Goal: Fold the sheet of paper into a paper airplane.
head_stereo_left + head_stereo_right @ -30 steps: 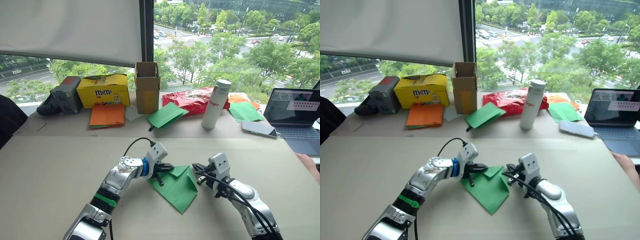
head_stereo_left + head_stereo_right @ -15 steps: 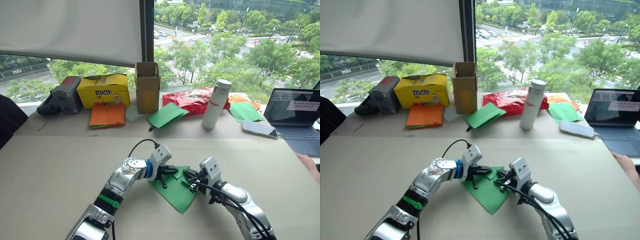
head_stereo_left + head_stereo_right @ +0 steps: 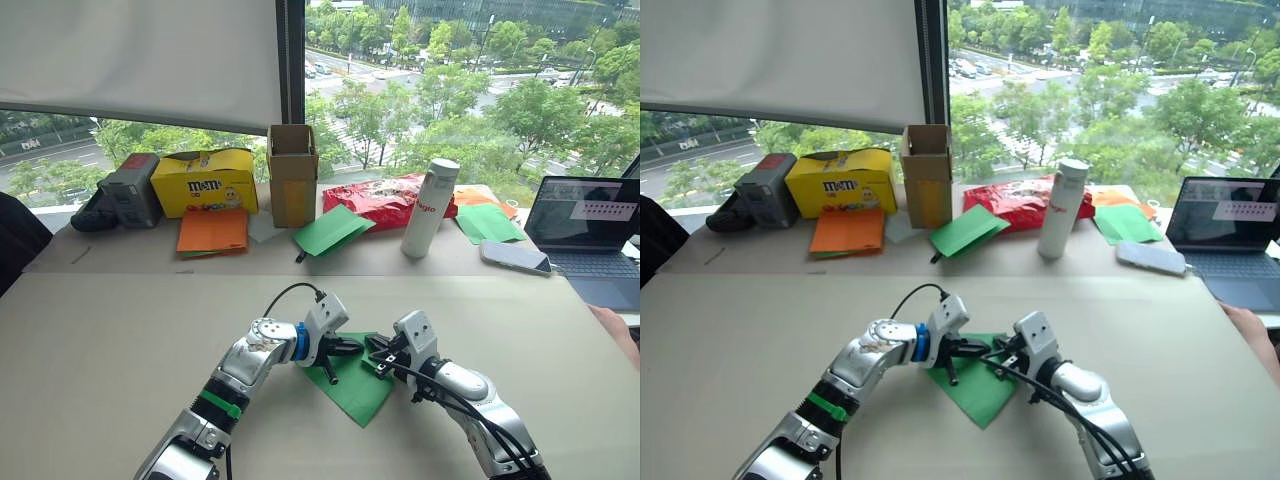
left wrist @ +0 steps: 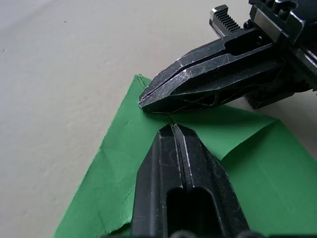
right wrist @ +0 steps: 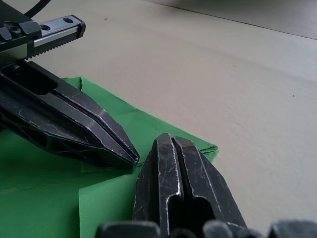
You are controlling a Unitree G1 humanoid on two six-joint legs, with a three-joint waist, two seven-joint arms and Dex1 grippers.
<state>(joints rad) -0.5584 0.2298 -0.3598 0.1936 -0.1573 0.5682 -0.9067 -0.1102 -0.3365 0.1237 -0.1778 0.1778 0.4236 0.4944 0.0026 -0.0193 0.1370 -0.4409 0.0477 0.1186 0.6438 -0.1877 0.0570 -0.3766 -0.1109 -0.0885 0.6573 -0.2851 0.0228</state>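
You are looking down at a beige table beside a window. Along its far edge, going left to right, are sitting a yellow candy box, orange paper sheets, a cardboard box, spare green paper, a red snack bag, a white bottle, a phone and a laptop.

Near you, the left gripper is reaching in with its two black fingers pressed together, tip resting on the sheet of paper. That green sheet is lying flat on the table between the two arms, showing diagonal creases and one small corner flap folded over at its far edge. The right gripper is meeting the left one tip to tip over that flap, its fingers also pressed together; in the wrist views neither is pinching the paper, both are pushing down on it.

Judging by this, you are only partway along: the early corner folds are in, and the flap seems to be getting flattened. The slim pointed wedge is not formed yet, so the lengthwise fold and the wing folds are probably still ahead.
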